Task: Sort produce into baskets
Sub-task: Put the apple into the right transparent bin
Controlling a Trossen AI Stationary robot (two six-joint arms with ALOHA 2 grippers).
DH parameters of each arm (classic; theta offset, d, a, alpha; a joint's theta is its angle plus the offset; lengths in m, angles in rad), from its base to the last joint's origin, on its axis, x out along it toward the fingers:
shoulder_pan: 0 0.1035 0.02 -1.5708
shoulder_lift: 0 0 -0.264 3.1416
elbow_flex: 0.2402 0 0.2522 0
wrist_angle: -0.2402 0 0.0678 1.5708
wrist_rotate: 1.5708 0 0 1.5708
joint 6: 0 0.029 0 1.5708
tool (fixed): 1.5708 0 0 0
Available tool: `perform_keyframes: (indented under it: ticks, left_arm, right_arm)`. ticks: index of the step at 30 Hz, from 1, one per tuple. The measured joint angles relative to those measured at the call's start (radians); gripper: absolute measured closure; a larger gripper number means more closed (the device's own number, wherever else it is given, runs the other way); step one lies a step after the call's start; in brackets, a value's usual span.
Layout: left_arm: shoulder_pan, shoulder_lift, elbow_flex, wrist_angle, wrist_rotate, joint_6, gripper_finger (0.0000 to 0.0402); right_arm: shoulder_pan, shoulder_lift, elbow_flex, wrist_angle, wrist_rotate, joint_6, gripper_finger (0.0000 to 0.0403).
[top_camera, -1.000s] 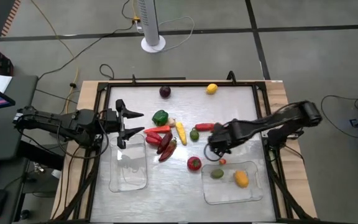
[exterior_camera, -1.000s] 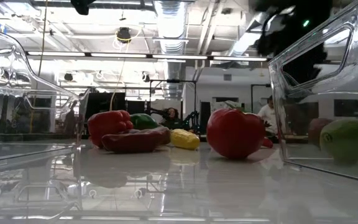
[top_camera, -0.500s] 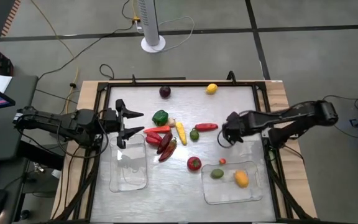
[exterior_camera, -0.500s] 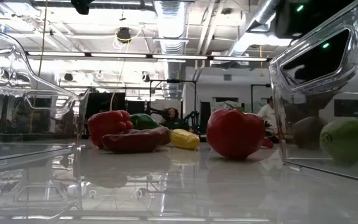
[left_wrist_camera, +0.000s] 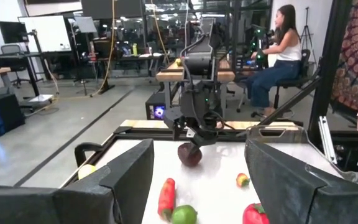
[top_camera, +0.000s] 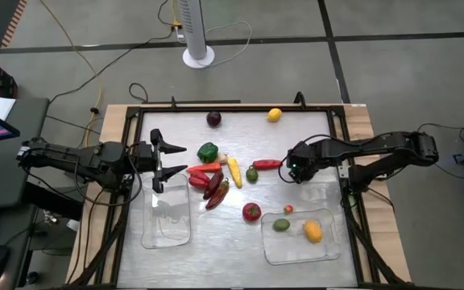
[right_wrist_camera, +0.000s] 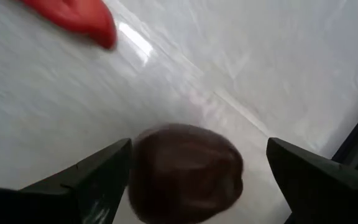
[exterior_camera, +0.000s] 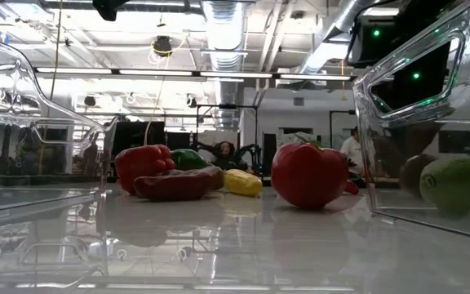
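Note:
My right gripper is low over the table's right half, beyond the right clear basket, open above a dark purple round piece. That piece also shows in the left wrist view. My left gripper is open and empty at the left, beside the produce cluster: green pepper, red peppers, dark-red pepper, yellow piece. A lime, a long red pepper and a tomato lie on the table. The left basket holds no produce. My right gripper has the dark purple piece's rounded sides between its two open fingers, which slant down from the table's right side. The piece lies on the table just below the gripper.
The right basket holds a lime and an orange-yellow piece; a small red piece lies at its far rim. A purple piece and a lemon lie near the far edge. A black frame rims the table.
My right gripper has gone from the right basket's far-left corner toward the table's far and right edges, and has turned to point toward the left.

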Motion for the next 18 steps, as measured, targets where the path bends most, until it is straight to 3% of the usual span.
perform_keyframes:
  ticks: [18]
  left_arm:
    - [0.000,0.000,0.000,0.009,-0.002,-0.009,0.0162]
  right_arm:
    - [0.073,-0.002,-0.011,-0.015,-0.029,0.042,0.0003]
